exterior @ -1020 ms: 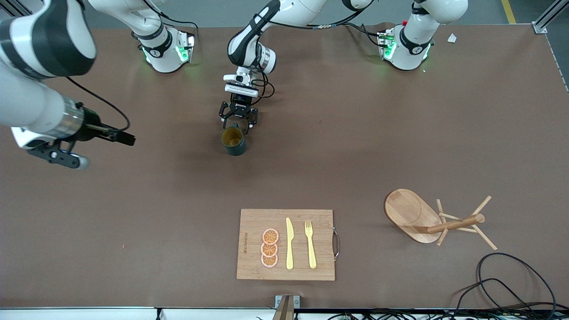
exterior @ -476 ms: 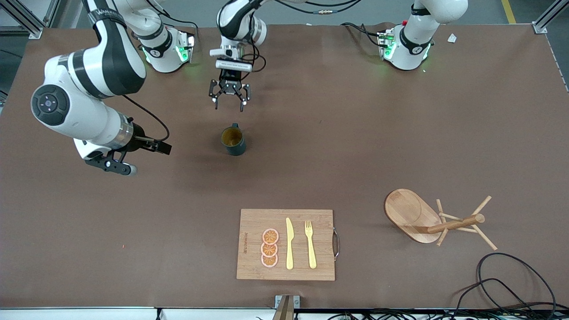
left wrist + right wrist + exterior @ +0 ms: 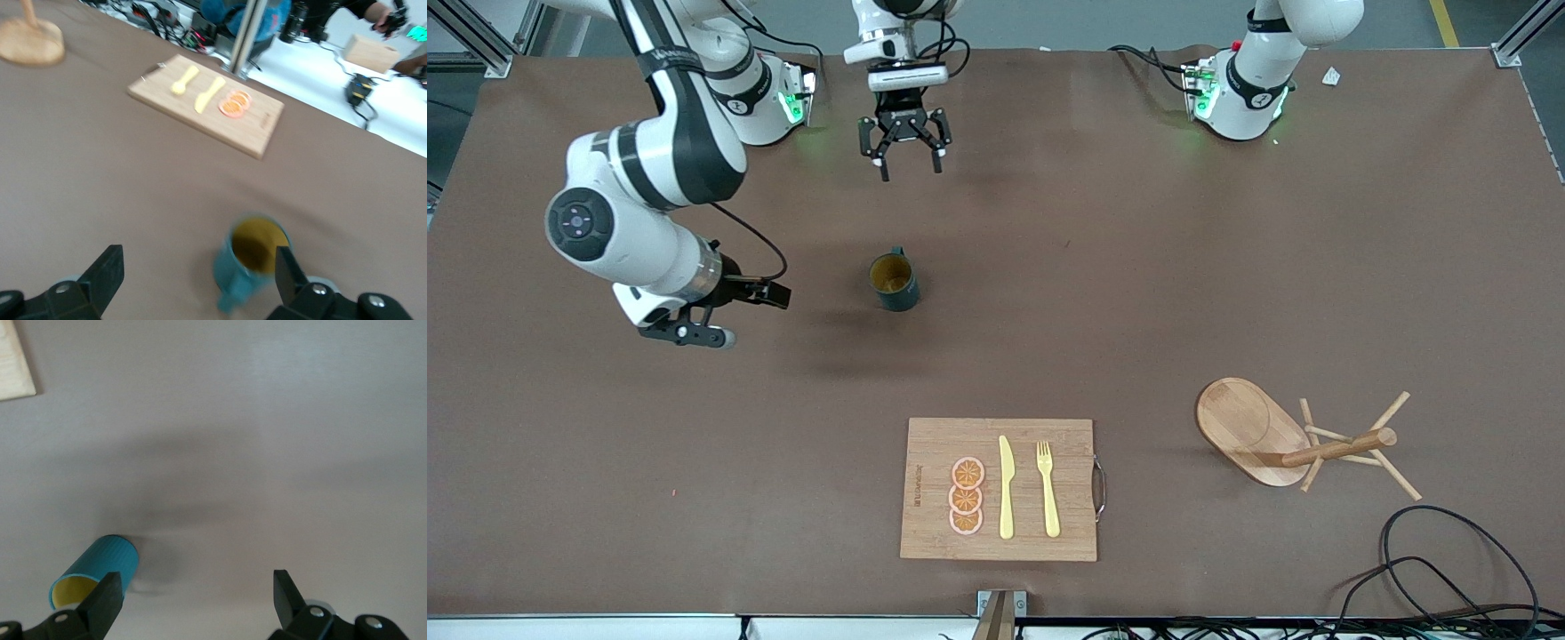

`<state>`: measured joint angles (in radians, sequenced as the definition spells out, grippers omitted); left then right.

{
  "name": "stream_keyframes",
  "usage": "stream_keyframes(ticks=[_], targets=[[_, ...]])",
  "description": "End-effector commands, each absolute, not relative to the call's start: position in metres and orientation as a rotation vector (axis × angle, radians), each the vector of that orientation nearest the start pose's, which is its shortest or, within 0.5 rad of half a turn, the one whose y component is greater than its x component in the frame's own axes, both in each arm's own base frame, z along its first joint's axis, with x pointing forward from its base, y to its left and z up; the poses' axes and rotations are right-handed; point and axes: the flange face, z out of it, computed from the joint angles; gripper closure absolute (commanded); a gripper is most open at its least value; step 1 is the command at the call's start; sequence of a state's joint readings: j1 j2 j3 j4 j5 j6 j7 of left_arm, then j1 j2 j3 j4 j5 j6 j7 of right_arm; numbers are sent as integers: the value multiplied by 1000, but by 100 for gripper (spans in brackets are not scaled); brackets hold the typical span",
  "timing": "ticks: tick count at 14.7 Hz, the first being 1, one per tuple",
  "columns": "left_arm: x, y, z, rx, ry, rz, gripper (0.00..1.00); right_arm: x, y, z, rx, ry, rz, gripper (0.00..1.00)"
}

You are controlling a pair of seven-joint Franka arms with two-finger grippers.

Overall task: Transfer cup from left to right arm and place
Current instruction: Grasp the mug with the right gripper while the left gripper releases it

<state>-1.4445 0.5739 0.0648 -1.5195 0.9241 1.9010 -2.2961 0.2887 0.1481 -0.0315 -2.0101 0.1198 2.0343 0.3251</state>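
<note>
On the table (image 3: 1138, 293), upright ribbed teal cup (image 3: 895, 282), ochre inside, left hand (image 3: 908, 162) and right hand (image 3: 758, 293) both open, empty.

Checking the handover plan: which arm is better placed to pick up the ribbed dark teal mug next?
Right, likely. The ribbed dark teal mug stands free on the table. The open left gripper has backed away from it, while the open right gripper has swung in beside the mug.

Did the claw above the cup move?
Yes. The left gripper pulled away from the cup, back toward the robot bases; the cup stayed put.
</note>
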Motion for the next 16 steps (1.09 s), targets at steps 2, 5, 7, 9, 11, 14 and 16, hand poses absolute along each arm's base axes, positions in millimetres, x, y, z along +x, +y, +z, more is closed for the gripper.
stream_keyframes(ticks=[2,5,7,9,11,14,16], targets=[[270,-614,406,-2781,-687,-1174,1,521,180,340,-3059,101,171,0],[356,-556,450,-2751,-644,-990,0,499,205,319,-3066,48,157,0],[417,-499,480,-2768,-748,-807,0,489,212,309,-3050,114,167,0],[460,-455,490,-2767,-743,-708,0,478,229,305,-3050,156,159,0],[505,-404,492,-2753,-743,-627,0,469,245,301,-3049,219,143,0],[558,-337,500,-2769,-654,-526,0,451,256,283,-3047,245,103,0],[582,-296,508,-2804,-583,-458,0,442,256,274,-3050,316,119,0]])
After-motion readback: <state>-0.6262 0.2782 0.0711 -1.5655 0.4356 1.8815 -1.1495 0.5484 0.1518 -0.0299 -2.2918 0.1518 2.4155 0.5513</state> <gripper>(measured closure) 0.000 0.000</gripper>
